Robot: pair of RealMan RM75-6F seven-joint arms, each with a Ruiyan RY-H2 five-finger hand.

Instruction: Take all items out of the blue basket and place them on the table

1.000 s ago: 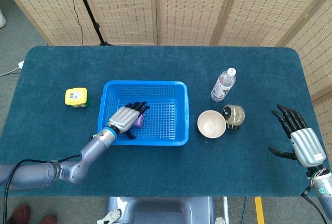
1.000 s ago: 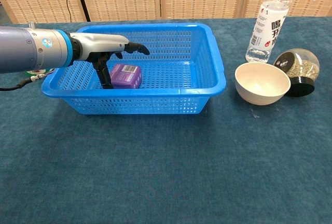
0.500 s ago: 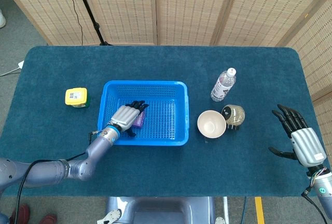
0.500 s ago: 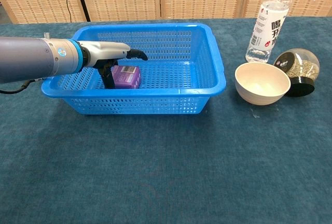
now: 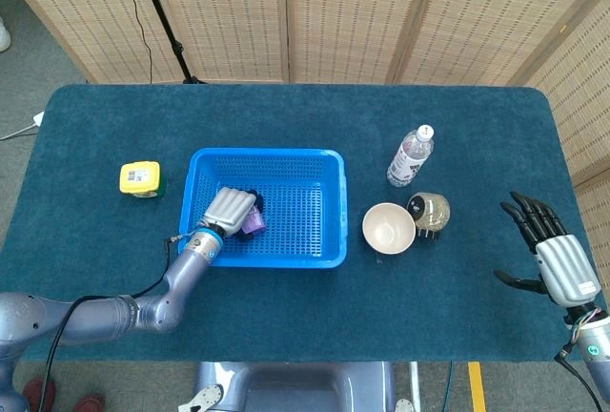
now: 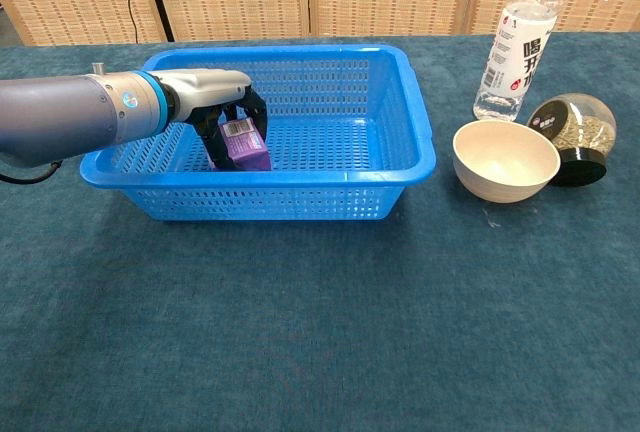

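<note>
head view high overhead, chest view low and close, both on basket (image 5: 329,210)

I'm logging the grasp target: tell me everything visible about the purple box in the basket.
The purple box is small, seemingly cardboard, with a white barcode label on top. It sits tilted in the left part of the blue basket, above the mesh floor. The left hand has its dark fingers closed around it.

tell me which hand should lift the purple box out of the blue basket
Left. The left hand is already inside the blue basket with its fingers curled around the purple box. The right hand hangs open over the table's right side.
</note>
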